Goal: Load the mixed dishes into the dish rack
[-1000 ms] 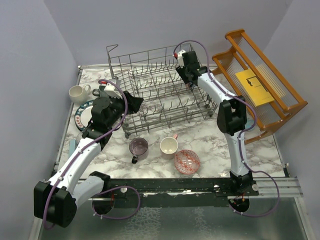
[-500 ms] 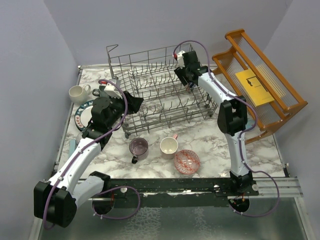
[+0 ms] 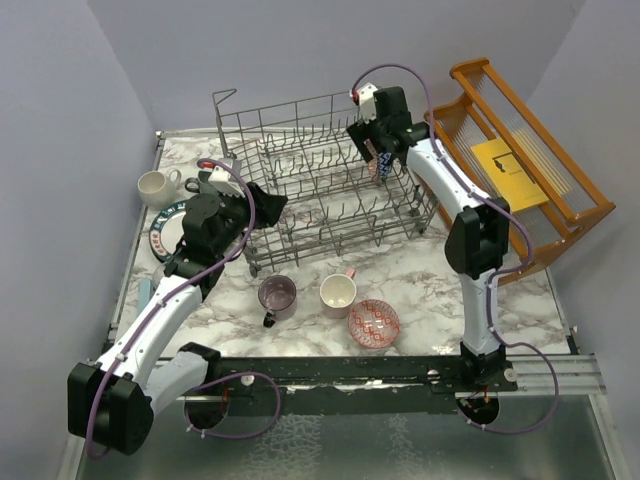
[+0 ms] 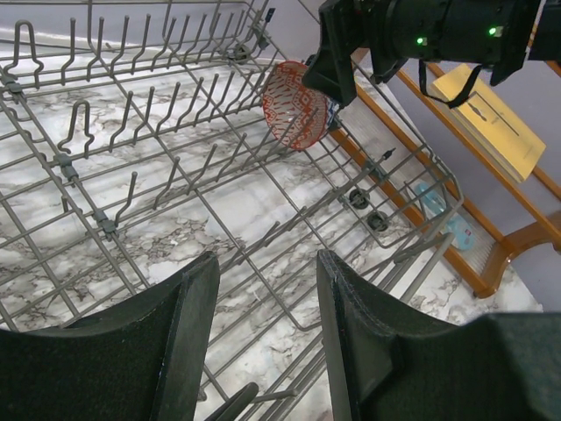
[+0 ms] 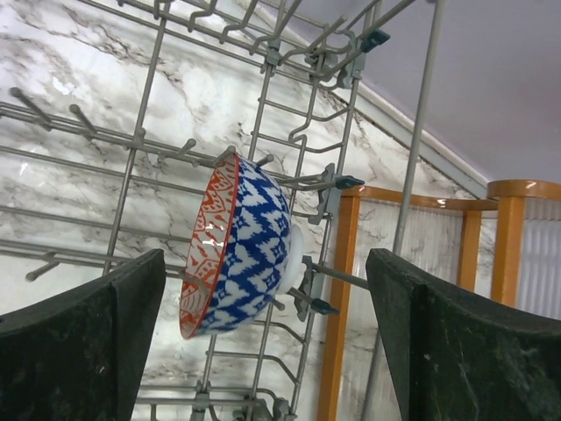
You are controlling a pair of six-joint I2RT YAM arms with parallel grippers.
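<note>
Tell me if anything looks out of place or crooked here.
Only the orange wooden rack, far right: it lies skewed and seems tilted, one end raised. The patterned bowl stands on edge between the dish rack tines, as it should.

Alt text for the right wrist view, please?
A small bowl, blue-and-white outside and red-patterned inside, stands on edge among the tines of the grey wire dish rack. The open fingers of the right gripper flank it without touching, above a marble tabletop.
</note>
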